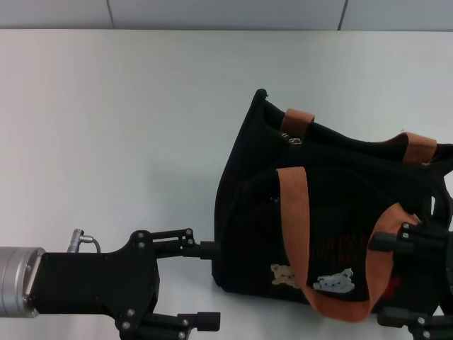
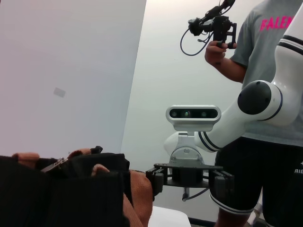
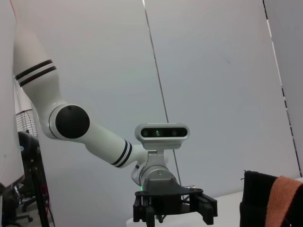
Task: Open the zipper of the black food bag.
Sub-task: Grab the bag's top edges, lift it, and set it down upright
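Bag (image 1: 333, 212) stands on the white table (image 1: 120, 127), right of centre in the head view, front panel with bear patches and red lettering facing the camera. One orange handle (image 1: 301, 234) hangs down over the front; the other lies across the top toward the far side.

Zipper (image 1: 291, 139): small silver pull visible at the bag's upper far-left corner, beside the handle base. Along the top edge the mouth looks at least partly gaping, so the track may already be run open toward that corner; can't confirm how much of the track is separated from these views. Judgement: task is either at its late stage or done, with only a check of the remaining track left.

Contents: interior reads as plain black, nothing identifiable inside.

Left gripper (image 1: 205, 283): low at the table, just beside the bag's lower left corner, upper finger tip touching or nearly touching the side panel. Fingers spread apart, nothing between them.

Right gripper (image 1: 410, 280): at the bag's right front, close against the fabric near the hanging handle loop. Fingers spread; can't tell whether fabric or strap sits between them, so no grasp recorded. Left wrist view shows it with fingers apart, beyond the bag top.

Person with a hand on a black jointed control arm stands behind the robot, seen in left wrist view
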Tool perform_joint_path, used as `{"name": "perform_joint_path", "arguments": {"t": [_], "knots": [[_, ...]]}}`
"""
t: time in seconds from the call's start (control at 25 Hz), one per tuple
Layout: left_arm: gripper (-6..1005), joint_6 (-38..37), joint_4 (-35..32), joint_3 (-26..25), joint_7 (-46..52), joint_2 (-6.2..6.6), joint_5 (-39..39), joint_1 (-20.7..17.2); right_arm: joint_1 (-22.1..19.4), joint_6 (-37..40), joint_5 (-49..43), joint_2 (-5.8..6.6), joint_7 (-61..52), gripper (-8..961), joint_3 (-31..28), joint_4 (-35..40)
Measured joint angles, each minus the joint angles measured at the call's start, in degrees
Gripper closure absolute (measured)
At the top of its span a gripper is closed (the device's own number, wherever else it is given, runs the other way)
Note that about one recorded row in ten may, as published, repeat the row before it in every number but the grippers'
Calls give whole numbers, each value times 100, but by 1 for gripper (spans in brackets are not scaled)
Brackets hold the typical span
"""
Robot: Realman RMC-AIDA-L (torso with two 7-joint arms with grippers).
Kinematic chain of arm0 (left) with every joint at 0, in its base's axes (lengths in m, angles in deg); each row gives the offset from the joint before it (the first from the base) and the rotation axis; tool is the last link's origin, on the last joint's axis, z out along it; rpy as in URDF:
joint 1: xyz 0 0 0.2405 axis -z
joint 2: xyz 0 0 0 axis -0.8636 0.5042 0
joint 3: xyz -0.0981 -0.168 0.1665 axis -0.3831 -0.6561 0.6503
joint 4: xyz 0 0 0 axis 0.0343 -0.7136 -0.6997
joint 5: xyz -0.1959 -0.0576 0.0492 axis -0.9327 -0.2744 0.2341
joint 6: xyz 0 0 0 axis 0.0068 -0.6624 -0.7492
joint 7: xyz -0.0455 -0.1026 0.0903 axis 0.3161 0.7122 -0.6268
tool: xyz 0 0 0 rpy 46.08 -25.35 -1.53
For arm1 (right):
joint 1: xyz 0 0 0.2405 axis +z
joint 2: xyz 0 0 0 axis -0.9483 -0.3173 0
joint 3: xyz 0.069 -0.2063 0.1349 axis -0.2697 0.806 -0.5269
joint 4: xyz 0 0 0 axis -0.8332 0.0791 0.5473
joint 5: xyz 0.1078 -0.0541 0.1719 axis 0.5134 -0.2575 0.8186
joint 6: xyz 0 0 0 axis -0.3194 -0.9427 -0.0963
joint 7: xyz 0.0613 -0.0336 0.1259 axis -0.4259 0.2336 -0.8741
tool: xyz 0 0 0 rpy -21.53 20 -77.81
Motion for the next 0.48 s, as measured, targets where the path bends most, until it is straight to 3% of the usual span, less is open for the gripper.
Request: {"name": "perform_joint_path", "arguments": {"t": [0.48], "knots": [[210,-2,-9,-170,-52,11,-21,-76,43,-4,10,0,-42,127,-13,-11]]}}
